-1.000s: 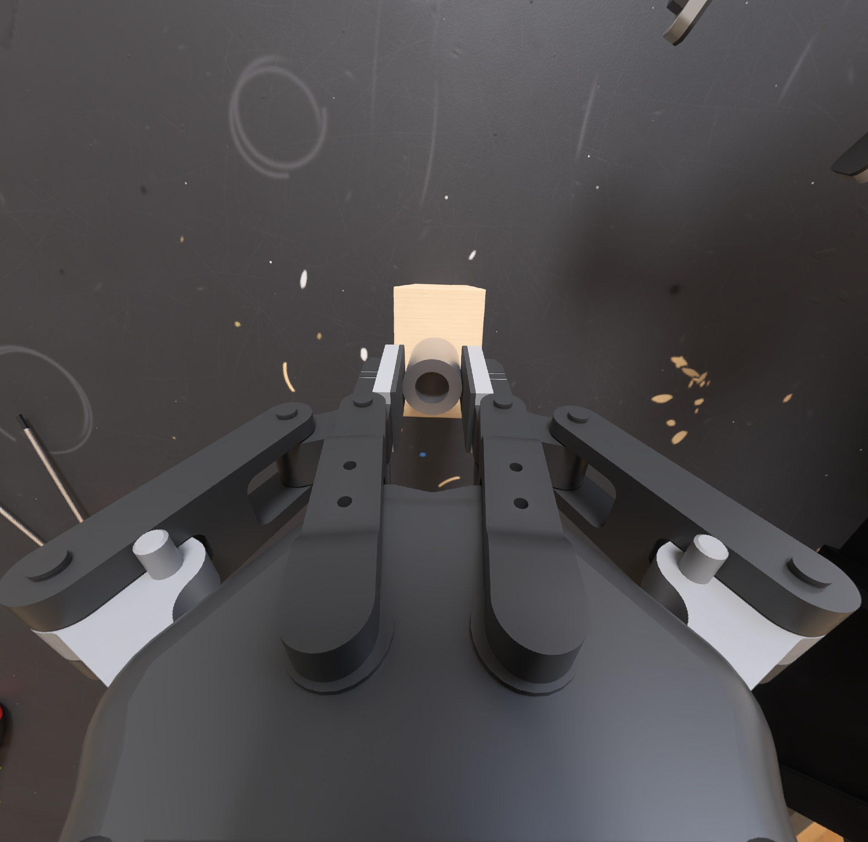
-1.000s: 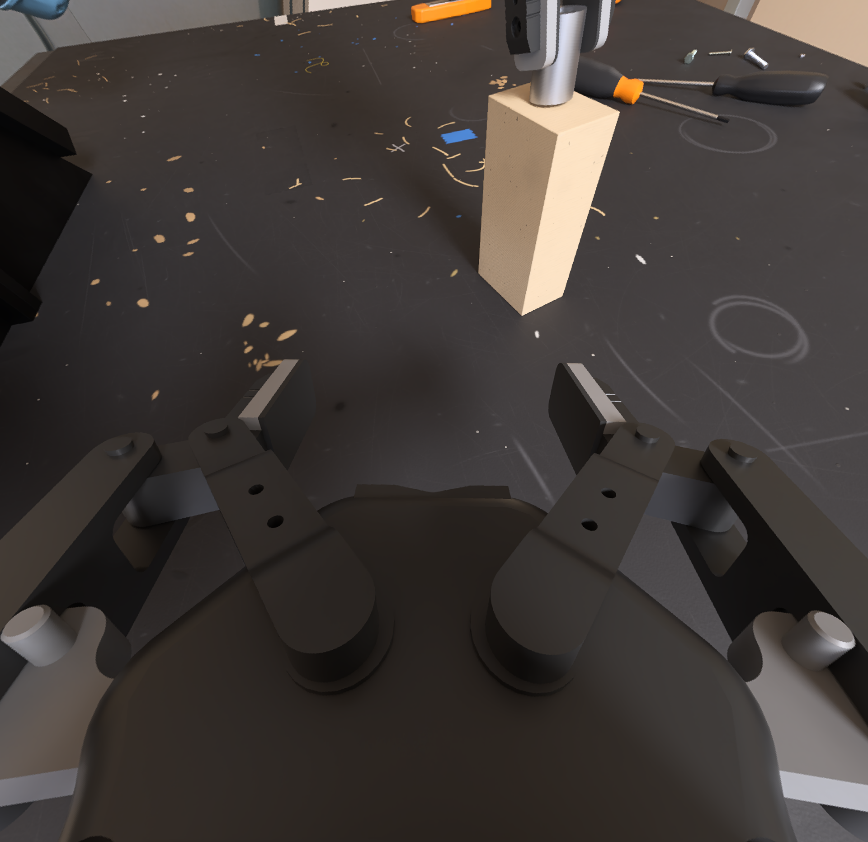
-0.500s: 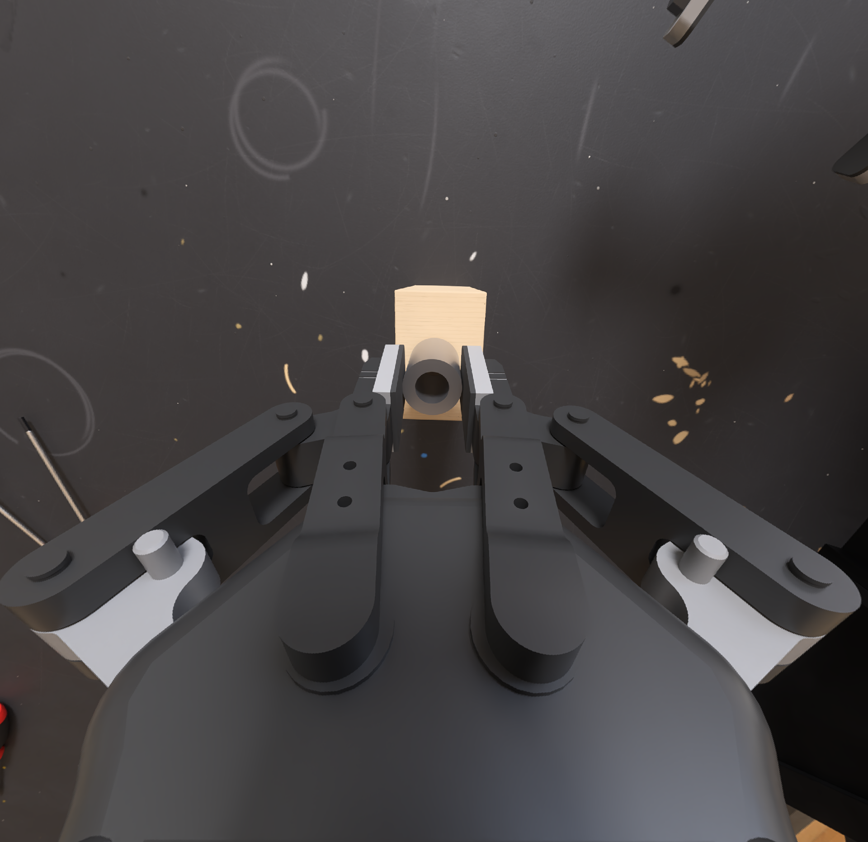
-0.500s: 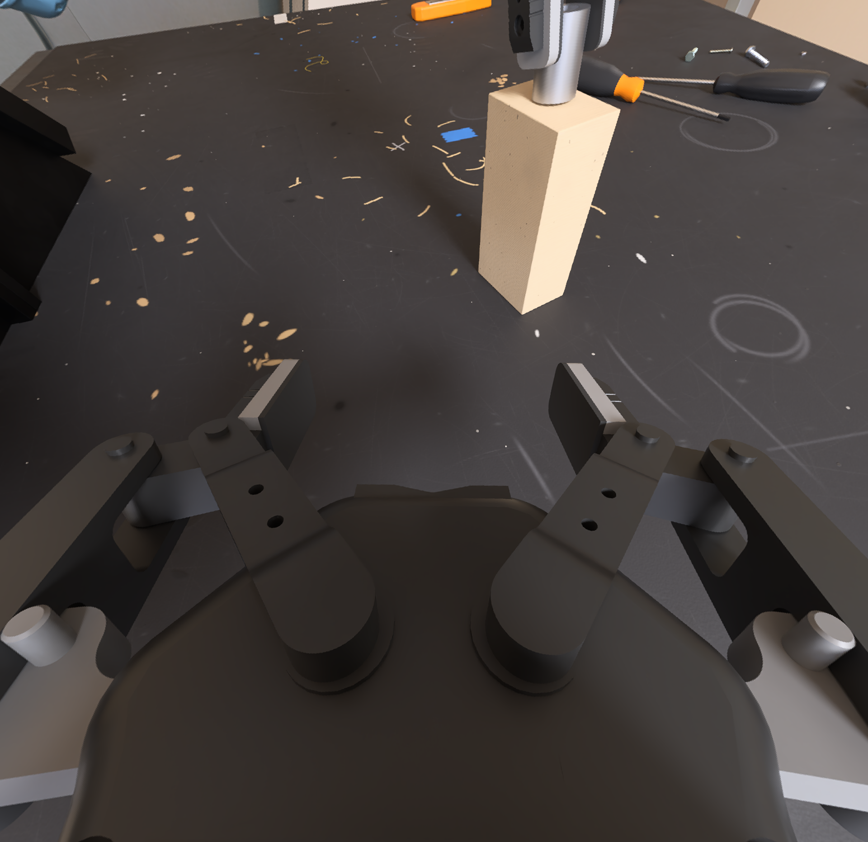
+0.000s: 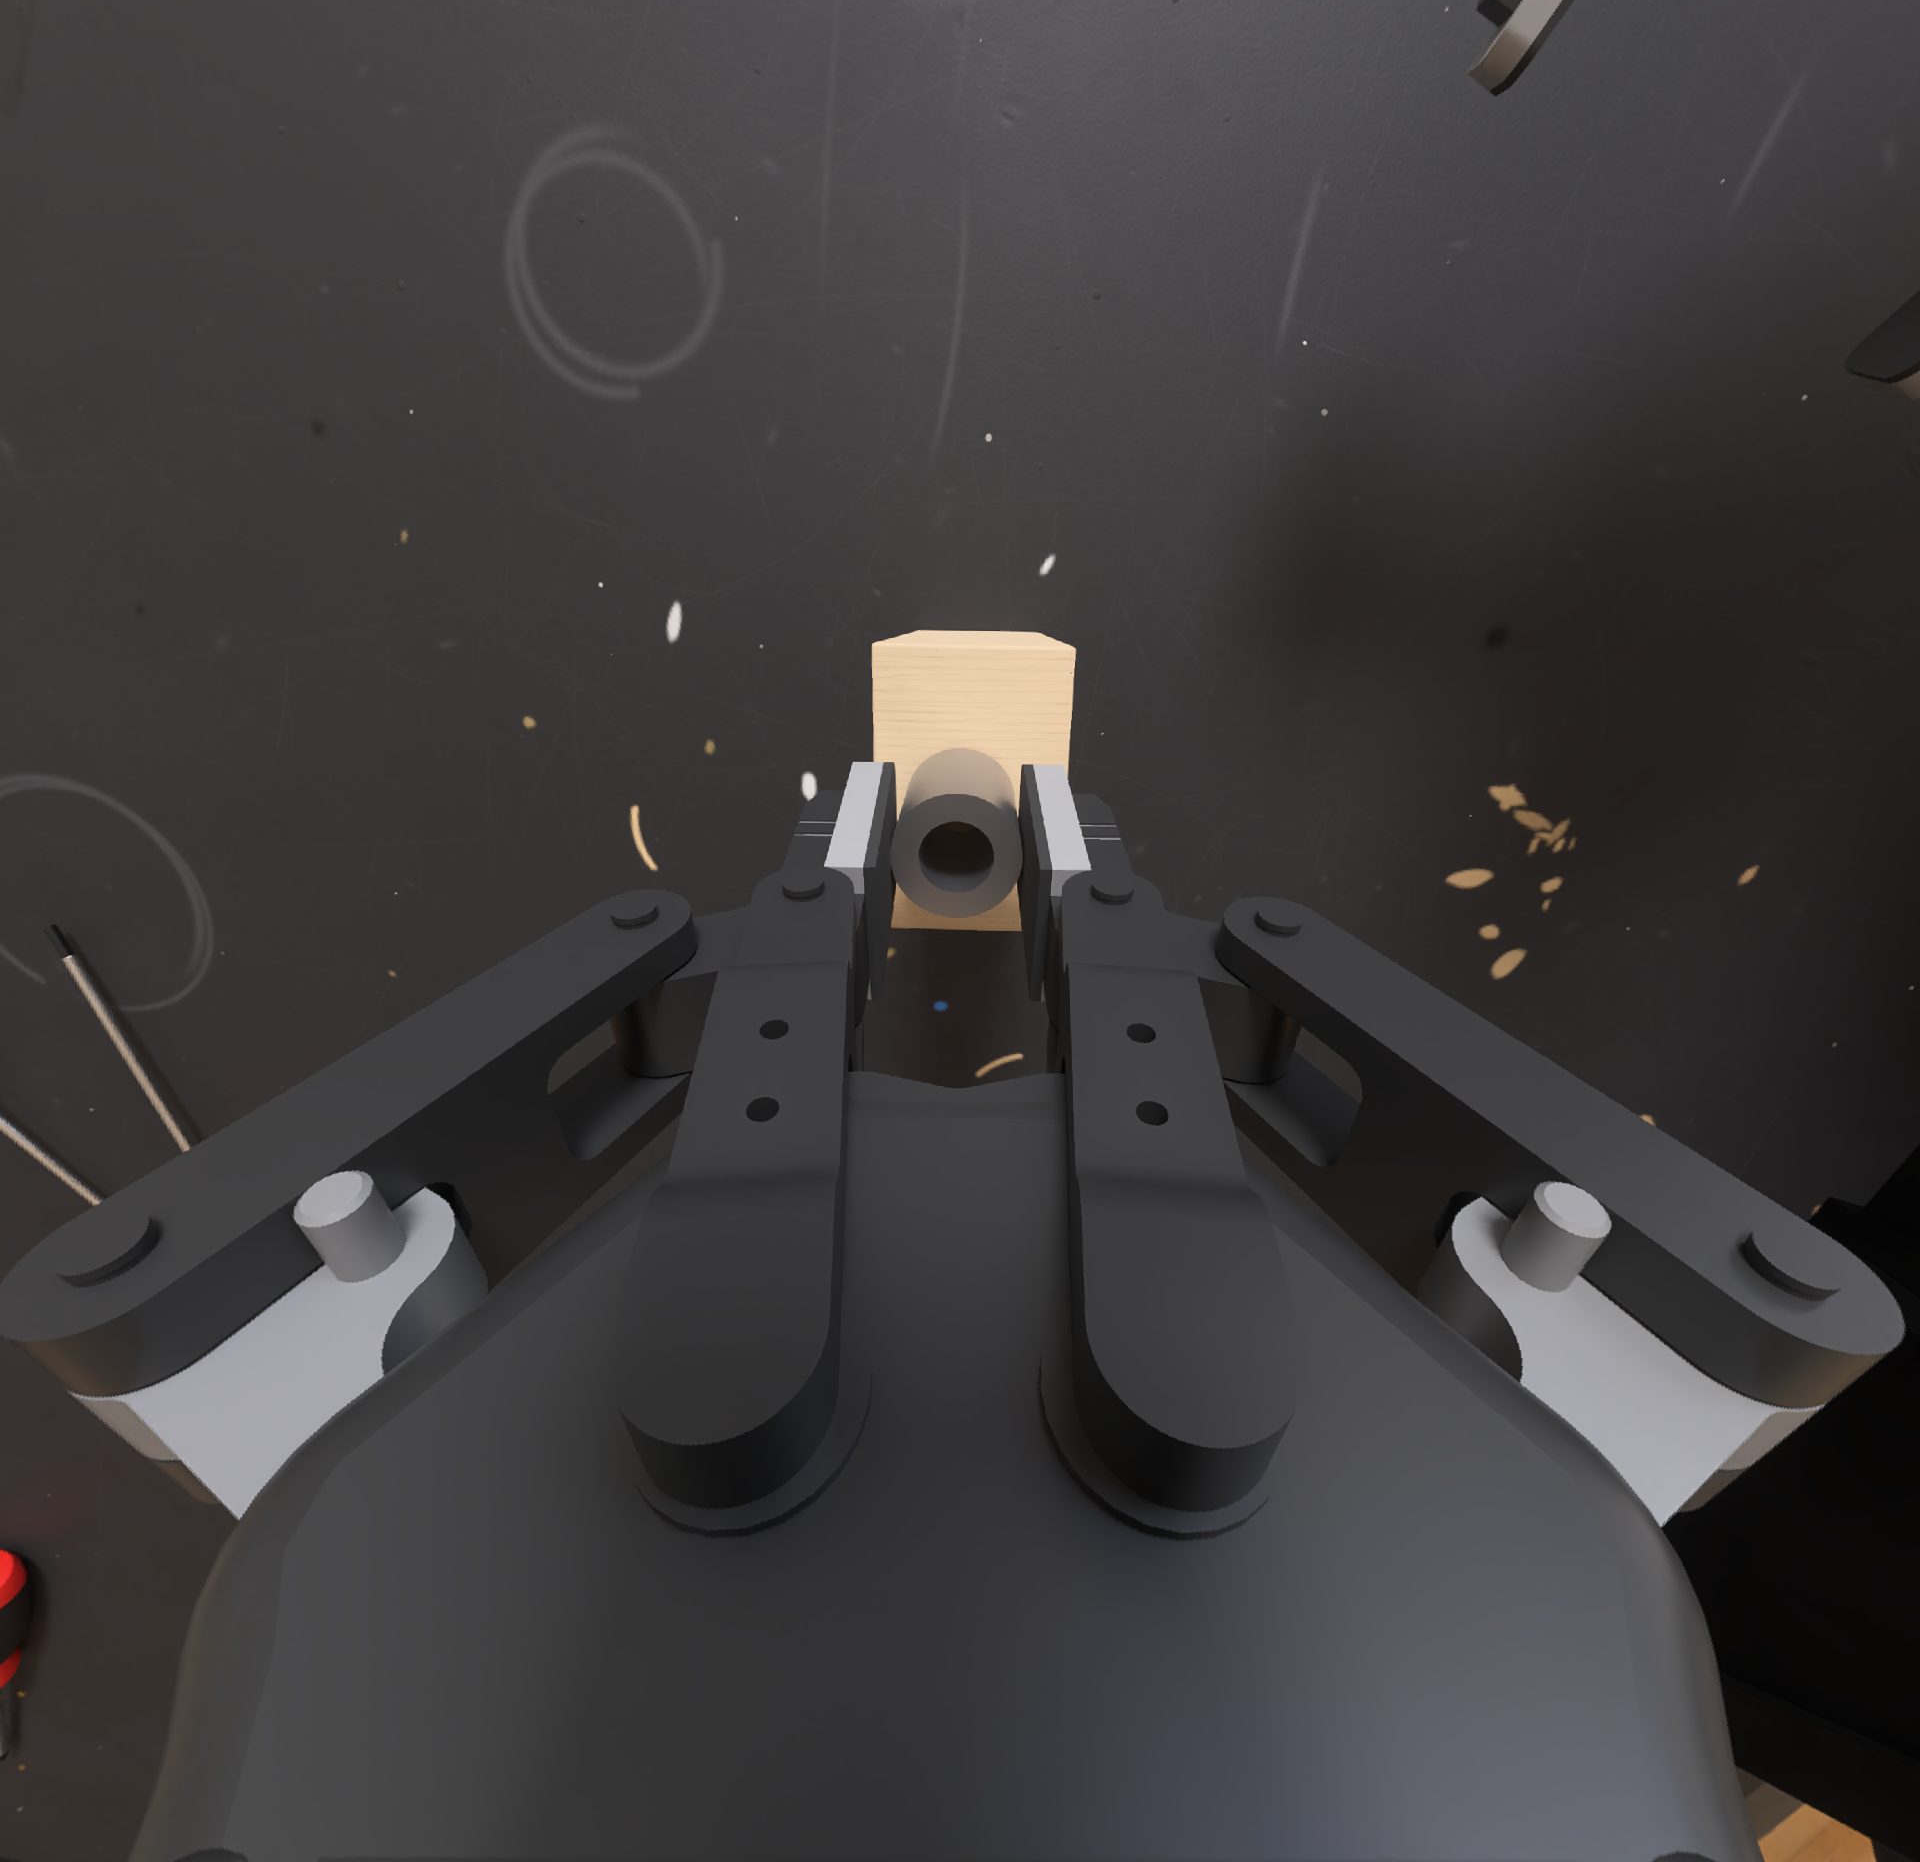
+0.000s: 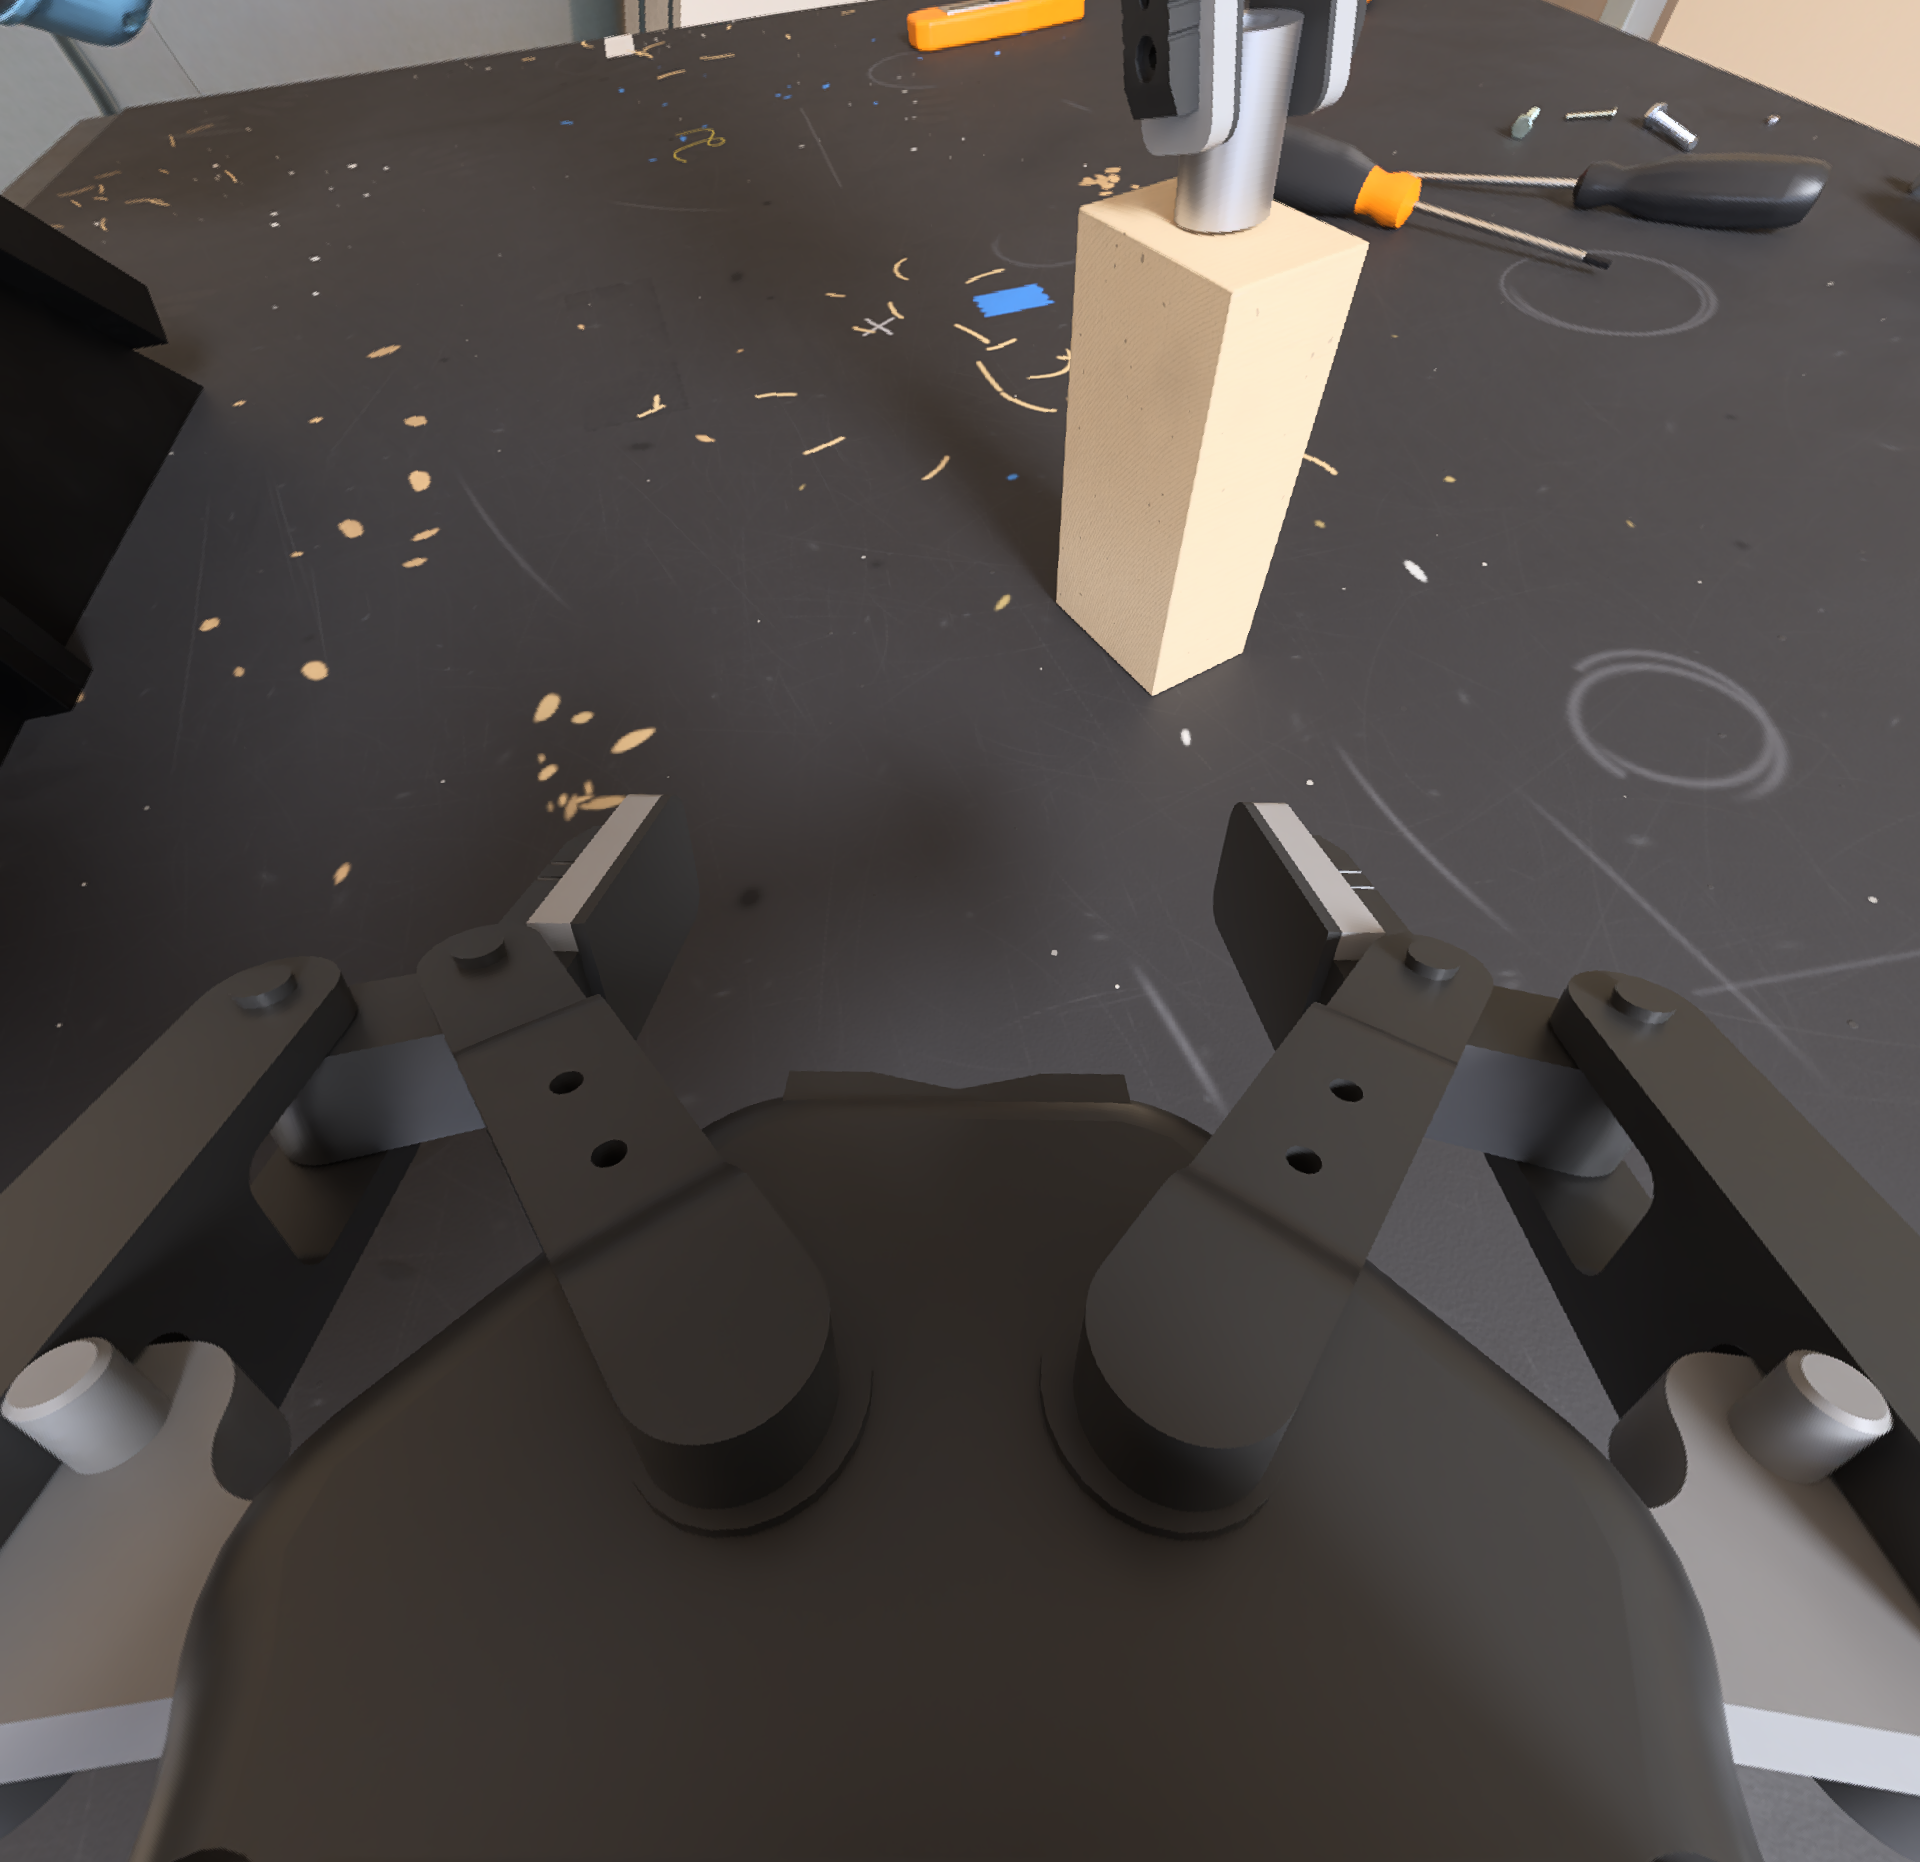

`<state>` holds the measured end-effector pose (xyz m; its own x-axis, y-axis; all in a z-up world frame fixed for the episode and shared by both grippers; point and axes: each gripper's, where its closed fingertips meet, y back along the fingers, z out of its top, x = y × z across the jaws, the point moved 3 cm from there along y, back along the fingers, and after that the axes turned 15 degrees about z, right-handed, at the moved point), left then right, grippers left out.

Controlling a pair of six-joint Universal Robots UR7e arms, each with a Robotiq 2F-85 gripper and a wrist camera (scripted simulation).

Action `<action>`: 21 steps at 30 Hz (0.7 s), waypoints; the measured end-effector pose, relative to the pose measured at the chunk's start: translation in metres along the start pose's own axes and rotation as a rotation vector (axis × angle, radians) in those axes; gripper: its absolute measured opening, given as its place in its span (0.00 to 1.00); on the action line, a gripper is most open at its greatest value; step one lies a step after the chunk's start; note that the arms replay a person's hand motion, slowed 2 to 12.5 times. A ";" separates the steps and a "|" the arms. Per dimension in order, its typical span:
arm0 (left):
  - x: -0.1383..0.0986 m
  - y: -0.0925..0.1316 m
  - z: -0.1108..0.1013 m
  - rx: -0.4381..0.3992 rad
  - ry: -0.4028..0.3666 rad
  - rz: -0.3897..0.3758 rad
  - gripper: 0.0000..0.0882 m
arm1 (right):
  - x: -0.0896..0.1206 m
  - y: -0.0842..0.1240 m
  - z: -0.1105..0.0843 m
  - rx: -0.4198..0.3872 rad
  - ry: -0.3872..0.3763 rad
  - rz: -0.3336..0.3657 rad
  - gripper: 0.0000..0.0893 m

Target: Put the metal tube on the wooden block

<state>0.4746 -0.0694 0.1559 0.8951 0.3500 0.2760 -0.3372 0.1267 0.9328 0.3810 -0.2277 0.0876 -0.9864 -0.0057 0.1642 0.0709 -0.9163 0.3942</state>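
One metal tube (image 5: 956, 848) and one wooden block (image 5: 972, 706): I am holding the tube upright in my left gripper (image 5: 956, 846), whose two fingers are closing narrowly against its sides, directly above the top face of the block standing on end below. In the right wrist view the tube (image 6: 1226, 165) is meeting the block (image 6: 1195, 441) at its top face, its lower end apparently touching, while the left gripper (image 6: 1236, 46) is clasping its upper part. My right gripper (image 6: 951, 856) is hanging wide apart and holding nothing, low over the table (image 6: 727, 607), with the block ahead of it and slightly to its right. Beyond the block, two screwdrivers are lying: one with an orange-and-black handle (image 6: 1351, 186), one with a black handle (image 6: 1694, 191); a few loose screws (image 6: 1662, 127) are resting farther off, and one orange utility knife (image 6: 995, 17) is lying at the far edge. The surface is dark, scratched, ring-marked and scattered with pale wood chips, with one blue tape patch (image 6: 1010, 300) left of the block. Pale walls are showing past the table.
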 end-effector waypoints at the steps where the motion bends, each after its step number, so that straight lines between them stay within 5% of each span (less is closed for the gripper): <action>1: 0.000 0.000 0.000 0.000 0.000 0.000 0.24 | 0.000 0.000 0.000 0.000 0.000 0.000 0.96; 21: -0.001 -0.001 0.001 -0.001 0.001 -0.010 0.24 | 0.000 -0.001 -0.001 0.002 -0.002 0.003 0.96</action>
<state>0.4742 -0.0709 0.1554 0.8980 0.3499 0.2667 -0.3289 0.1313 0.9352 0.3808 -0.2274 0.0870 -0.9860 -0.0078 0.1667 0.0741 -0.9153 0.3959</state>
